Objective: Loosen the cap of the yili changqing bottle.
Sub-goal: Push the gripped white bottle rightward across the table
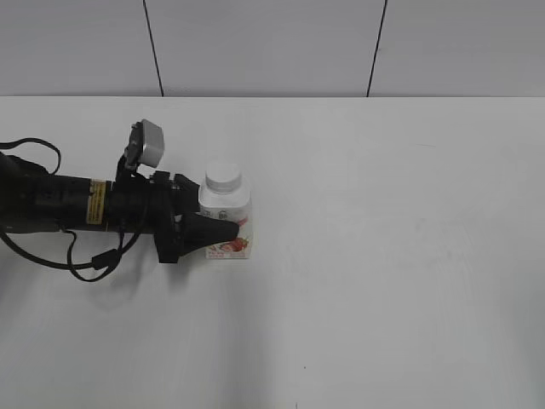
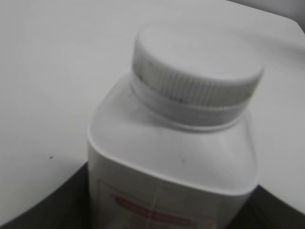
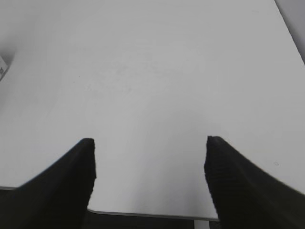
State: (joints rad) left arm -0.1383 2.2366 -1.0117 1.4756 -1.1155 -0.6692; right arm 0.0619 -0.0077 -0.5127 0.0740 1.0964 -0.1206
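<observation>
The yili changqing bottle (image 1: 230, 203), white with a red strawberry label, stands upright on the table left of centre. Its white cap (image 1: 224, 176) sits on the neck. My left gripper (image 1: 213, 225) reaches in from the left and is shut on the bottle's body below the shoulders, one finger on each side. The left wrist view shows the ribbed cap (image 2: 198, 71) and the bottle's shoulders (image 2: 176, 157) close up, with dark fingers at both lower corners. My right gripper (image 3: 150, 157) is open and empty over bare table; it is outside the exterior view.
The white table (image 1: 383, 256) spreads to the right of the bottle and in front of it. Its near edge (image 3: 143, 213) lies just under my right gripper. A small pale object (image 3: 2, 67) shows at the left edge of the right wrist view.
</observation>
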